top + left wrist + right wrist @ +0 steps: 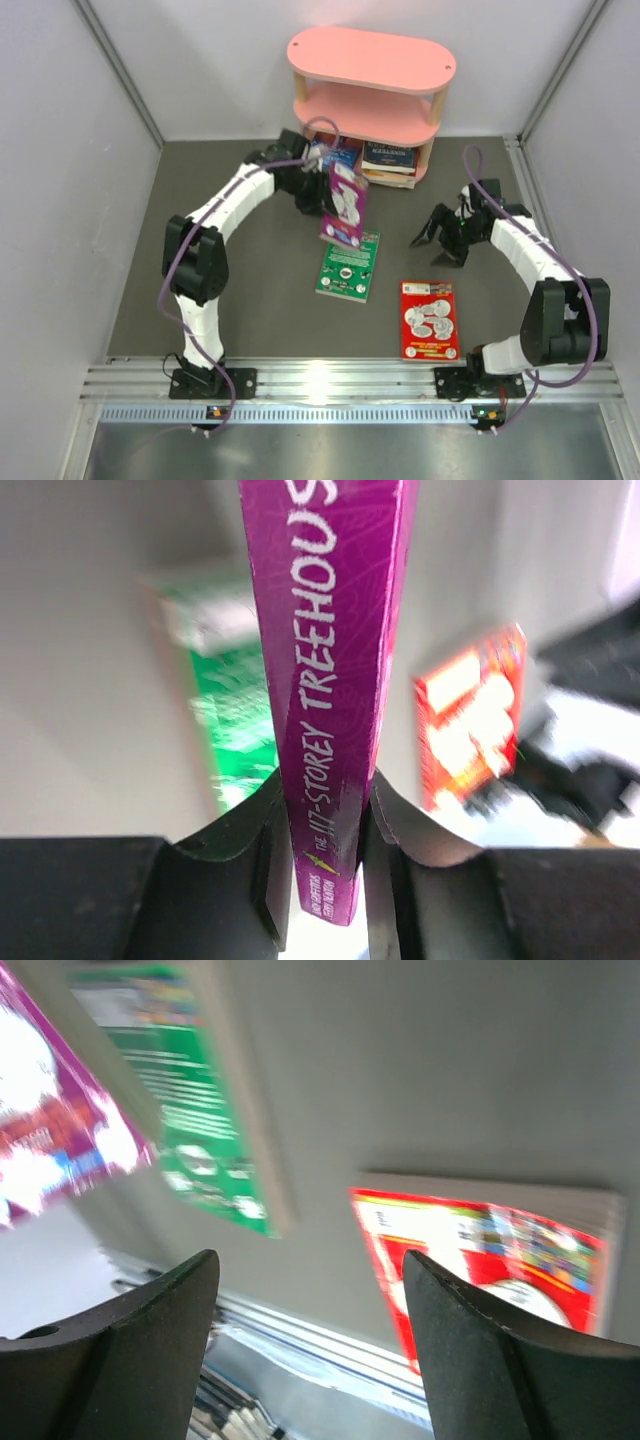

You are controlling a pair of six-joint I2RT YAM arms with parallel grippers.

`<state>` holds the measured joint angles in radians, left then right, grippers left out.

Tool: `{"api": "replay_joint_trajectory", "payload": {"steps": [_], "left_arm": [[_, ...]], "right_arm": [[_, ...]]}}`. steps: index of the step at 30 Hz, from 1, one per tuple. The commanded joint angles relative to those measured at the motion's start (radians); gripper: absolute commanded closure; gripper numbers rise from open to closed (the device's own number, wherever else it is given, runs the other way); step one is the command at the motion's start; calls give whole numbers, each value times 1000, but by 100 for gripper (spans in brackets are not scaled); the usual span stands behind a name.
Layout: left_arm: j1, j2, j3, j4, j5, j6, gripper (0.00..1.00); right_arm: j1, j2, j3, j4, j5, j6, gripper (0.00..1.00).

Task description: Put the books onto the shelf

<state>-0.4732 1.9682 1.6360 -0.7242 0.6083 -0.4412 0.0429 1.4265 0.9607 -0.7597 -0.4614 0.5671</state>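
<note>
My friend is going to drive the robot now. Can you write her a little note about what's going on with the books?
Left end effector: shut on the purple book, held off the table in front of the shelf.
Right end effector: open and empty, hovering over the table on the right.
Done: a few books lie on the shelf's bottom tier.
Left: shelve the purple book, then the green book and the red book, both flat on the table.
</note>
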Motion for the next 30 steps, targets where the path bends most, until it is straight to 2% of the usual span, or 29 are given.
{"api": "replay_joint_trajectory", "payload": {"steps": [1,3,4,6,7,8,10,11,12,15,21,25,30], "left_arm": [[8,-51,296,-282,-209,214,100],[8,-55,337,-333,-307,207,100],[7,-64,335,-331,-346,194,100],[-7,-77,347,-365,-430,150,100],[-10,-77,351,-369,-429,130,100],[-13,-77,349,-371,-421,105,100],[-19,-74,355,-373,-404,39,100],[-27,-69,361,-374,-403,21,100],[-31,-66,370,-377,-407,-10,100],[-35,-45,409,-396,-404,-66,100],[-33,-46,397,-304,-271,-198,100],[-30,-31,432,-293,-220,-235,100],[-31,-28,446,-268,-131,-309,100]], "right_arm": [[44,-41,104,98,-129,88,26],[104,-43,136,204,-218,179,25],[130,-41,148,294,-227,213,25],[228,-21,203,377,-223,278,24],[268,-8,231,402,-205,278,24],[350,30,310,396,-177,266,24],[432,80,409,338,-65,174,23],[510,139,520,233,-10,134,23],[541,170,579,171,106,64,22],[627,267,723,62,203,-8,22],[710,315,736,48,406,-45,22],[756,333,762,-29,546,-88,23],[785,357,757,-47,671,-107,23]]}}
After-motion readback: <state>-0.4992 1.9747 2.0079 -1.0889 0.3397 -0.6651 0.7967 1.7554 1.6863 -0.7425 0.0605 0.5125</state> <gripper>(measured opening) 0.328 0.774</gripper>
